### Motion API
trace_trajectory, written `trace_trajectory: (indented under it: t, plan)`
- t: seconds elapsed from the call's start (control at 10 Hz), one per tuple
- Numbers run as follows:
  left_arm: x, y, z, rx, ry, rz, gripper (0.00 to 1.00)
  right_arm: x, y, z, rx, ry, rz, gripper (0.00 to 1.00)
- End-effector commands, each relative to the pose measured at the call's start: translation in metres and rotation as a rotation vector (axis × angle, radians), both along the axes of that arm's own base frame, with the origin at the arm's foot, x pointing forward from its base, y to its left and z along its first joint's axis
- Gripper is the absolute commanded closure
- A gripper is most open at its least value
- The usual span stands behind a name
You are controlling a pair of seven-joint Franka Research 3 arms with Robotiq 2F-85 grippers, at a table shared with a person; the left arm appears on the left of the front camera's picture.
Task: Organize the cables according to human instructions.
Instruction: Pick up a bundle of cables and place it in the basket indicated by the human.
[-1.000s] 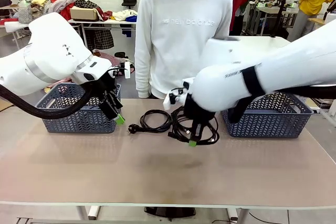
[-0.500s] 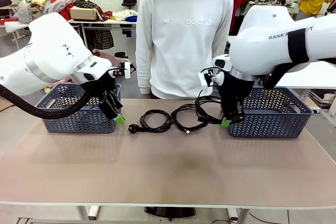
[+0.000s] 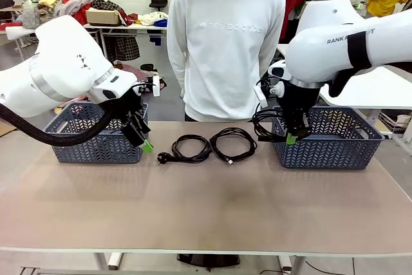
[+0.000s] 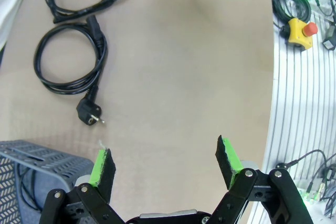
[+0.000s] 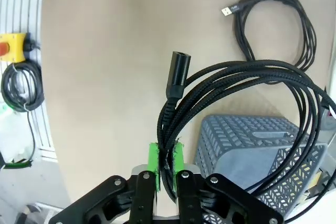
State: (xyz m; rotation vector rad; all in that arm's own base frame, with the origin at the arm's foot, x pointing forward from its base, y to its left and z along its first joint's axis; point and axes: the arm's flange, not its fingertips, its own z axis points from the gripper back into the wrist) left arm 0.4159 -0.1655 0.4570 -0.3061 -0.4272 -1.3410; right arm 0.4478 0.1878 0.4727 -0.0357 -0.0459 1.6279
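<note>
The right claw (image 3: 293,134) pinches a cable bundle (image 5: 178,71) beside a basket (image 3: 335,152). The left claw (image 4: 165,163) is spread wide, empty.

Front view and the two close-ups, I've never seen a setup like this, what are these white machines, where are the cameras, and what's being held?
Two white robot arms work at a table, facing a person. The front view comes from a fixed camera between the arms; each close-up comes from a wrist camera looking along that arm's claw. The left claw is open and empty. The right claw is shut on a braided cable by the right basket. A power cord and a USB cable lie coiled on the table.
</note>
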Motion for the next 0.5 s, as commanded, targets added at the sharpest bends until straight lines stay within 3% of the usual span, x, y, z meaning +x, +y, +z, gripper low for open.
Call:
trace_trajectory:
  t: [0.0,0.4]
  plan:
    - [0.0006,0.0019,0.0020,-0.001,0.003,0.000,0.00,-0.0047,0.0017,0.0000,0.014,-0.001,-0.002,1.00]
    - [0.0006,0.0019,0.0020,-0.001,0.003,0.000,0.00,-0.0047,0.0017,0.0000,0.014,-0.001,-0.002,1.00]
